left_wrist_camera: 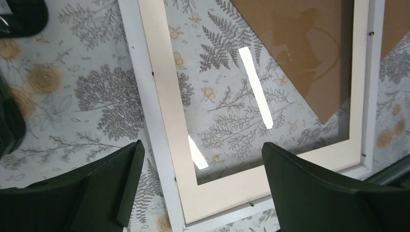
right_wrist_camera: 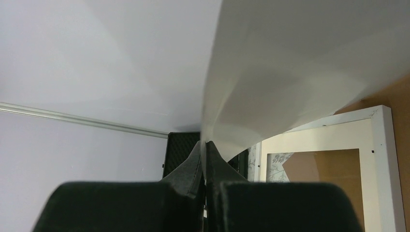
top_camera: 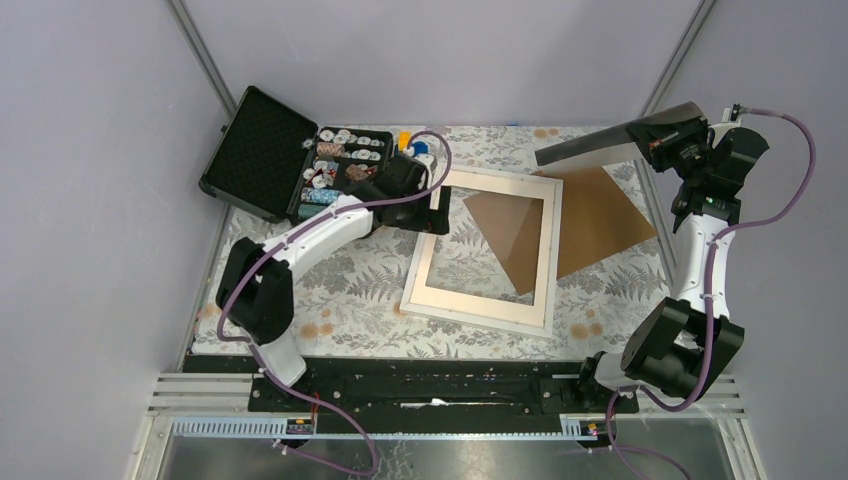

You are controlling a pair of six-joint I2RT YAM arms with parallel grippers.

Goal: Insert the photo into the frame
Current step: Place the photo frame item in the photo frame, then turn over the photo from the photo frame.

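The white frame (top_camera: 473, 318) lies flat in the middle of the table, with a cream mat board (top_camera: 480, 297) lying in it. My left gripper (top_camera: 436, 203) hovers open over the frame's left side. In the left wrist view its fingers (left_wrist_camera: 202, 147) straddle the near left corner of the moulding (left_wrist_camera: 144, 96) and the mat (left_wrist_camera: 167, 87), with nothing between them. My right gripper (top_camera: 655, 143) is raised at the far right, shut on one edge of the photo (top_camera: 600, 145). The sheet juts left in the air. In the right wrist view only its pale back (right_wrist_camera: 300, 63) shows above the gripper (right_wrist_camera: 204, 145).
A brown backing board (top_camera: 600, 215) lies tilted at the frame's right side, partly under it. An open black case (top_camera: 290, 165) of chips stands at the far left, close behind my left arm. A fern-patterned cloth (top_camera: 340, 290) covers the table. Grey walls and metal posts close in the back and sides.
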